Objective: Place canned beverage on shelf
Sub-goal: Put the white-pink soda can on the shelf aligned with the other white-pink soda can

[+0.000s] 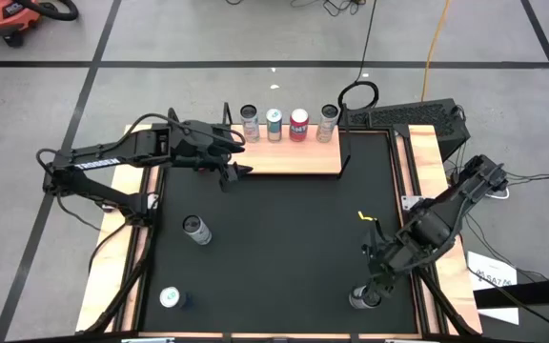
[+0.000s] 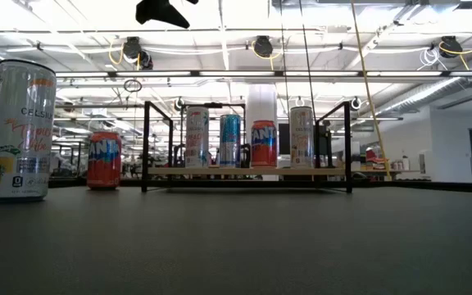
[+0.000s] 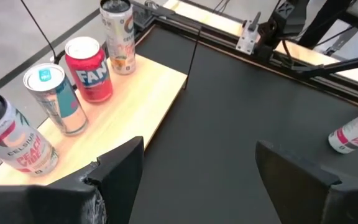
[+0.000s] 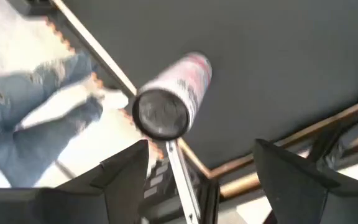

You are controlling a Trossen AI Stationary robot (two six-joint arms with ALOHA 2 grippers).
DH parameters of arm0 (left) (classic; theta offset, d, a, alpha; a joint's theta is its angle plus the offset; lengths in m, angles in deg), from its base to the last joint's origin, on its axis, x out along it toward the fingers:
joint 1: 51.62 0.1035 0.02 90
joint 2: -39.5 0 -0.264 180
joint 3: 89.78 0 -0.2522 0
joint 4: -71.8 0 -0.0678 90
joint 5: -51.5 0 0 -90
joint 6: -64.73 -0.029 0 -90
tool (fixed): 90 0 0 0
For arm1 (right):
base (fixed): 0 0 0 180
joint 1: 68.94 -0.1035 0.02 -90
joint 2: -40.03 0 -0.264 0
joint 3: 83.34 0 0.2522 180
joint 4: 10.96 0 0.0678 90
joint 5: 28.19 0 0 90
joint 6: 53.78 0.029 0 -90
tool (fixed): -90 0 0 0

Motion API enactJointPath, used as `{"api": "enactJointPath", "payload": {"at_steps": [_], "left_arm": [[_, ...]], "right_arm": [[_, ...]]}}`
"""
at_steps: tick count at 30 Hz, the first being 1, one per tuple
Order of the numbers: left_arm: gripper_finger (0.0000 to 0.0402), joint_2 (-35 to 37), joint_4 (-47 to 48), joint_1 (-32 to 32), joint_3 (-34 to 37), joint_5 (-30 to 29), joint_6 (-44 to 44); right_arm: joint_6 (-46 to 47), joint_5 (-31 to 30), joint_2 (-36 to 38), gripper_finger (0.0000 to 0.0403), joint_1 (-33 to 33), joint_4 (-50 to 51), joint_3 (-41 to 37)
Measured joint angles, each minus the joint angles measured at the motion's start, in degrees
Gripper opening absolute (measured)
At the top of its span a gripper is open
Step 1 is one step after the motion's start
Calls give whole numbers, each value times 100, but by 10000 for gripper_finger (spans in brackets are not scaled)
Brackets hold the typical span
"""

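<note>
The shelf [image 1: 294, 157] is a light wooden board with black posts at the table's far edge. Several cans [image 1: 274, 124] stand upright in a row along its far side, and they also show in the left wrist view [image 3: 91, 68]. My left gripper [image 1: 244, 155] hovers open and empty over the board's left end [image 3: 197, 149]. My right gripper [image 1: 368, 283] is open above an upright white and pink can [image 1: 363, 298] near the table's front right corner. In the right wrist view the can [image 4: 166, 102] stands ahead of the open gripper [image 4: 201, 149], untouched.
A can [image 1: 196, 230] stands on the black table left of centre, and another [image 1: 170, 298] stands near the front left corner. Wooden strips [image 1: 446, 238] border the table's sides. A person's leg in jeans [image 4: 36, 106] is beside the table's right front.
</note>
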Motion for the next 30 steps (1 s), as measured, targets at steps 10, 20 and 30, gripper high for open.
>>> {"api": "enactJointPath", "payload": {"at_steps": [10, 20, 30], "left_arm": [[299, -419, -61, -71, 0, 0, 304], [299, -457, -61, -193, 2, 0, 308], [299, -321, 1223, -329, -357, -41, 1135]], "right_arm": [[779, -316, -4, 361, -522, -349, 0], [1280, -608, -150, 377, -651, -212, 0], [341, -1681, -156, 377, -255, -218, 0]]}}
